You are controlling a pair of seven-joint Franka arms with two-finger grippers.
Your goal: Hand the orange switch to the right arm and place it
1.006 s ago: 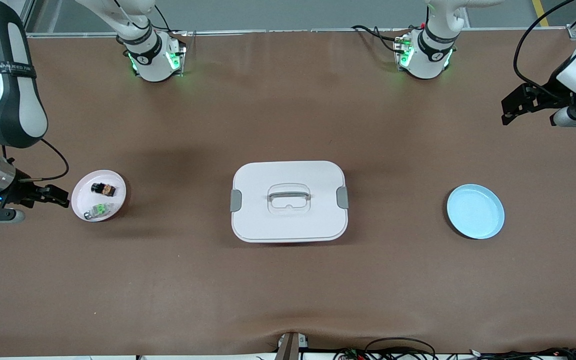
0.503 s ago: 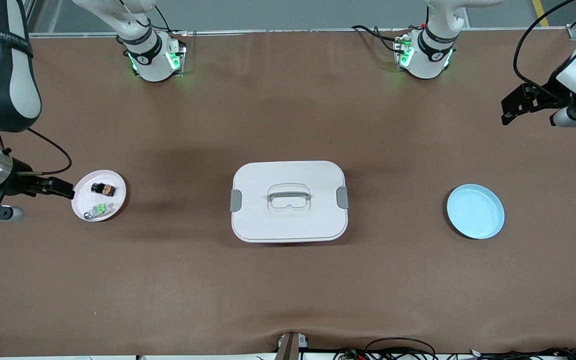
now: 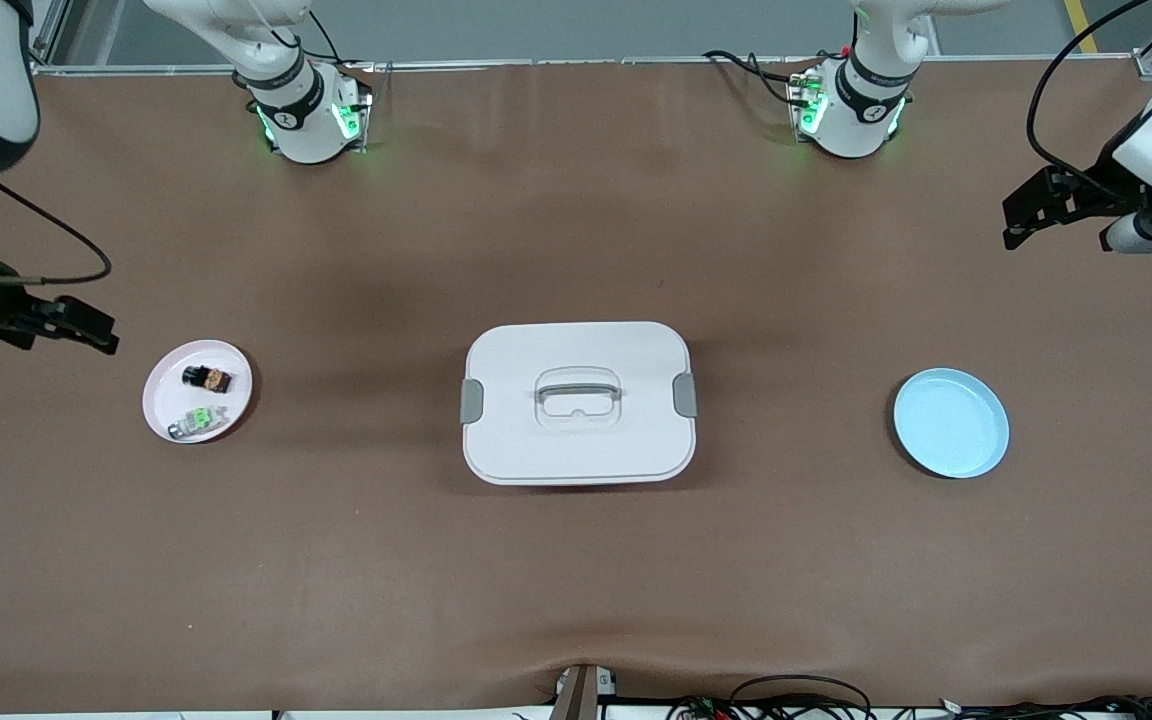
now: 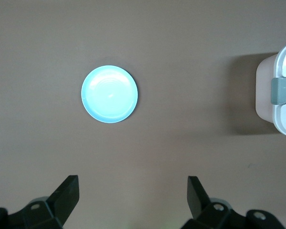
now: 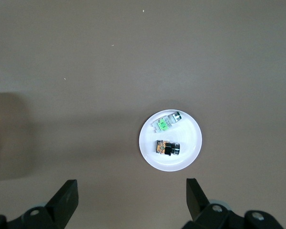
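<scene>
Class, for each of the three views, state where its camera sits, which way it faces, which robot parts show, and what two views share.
Front view: high across the table, facing both bases; shows both arms, the white lidded box and both plates.
Left wrist view: on the left arm, looking down; open left hand, blue plate.
Right wrist view: on the right arm, looking down; open right hand, white plate with the orange switch.
Shared: front and left wrist views both show the blue plate.

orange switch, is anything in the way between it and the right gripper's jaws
Nothing visible. The orange switch lies uncovered on the pink plate beside the green switch. The right gripper, jaws open, hangs over bare table toward the right arm's end, with only open air between them.
</scene>
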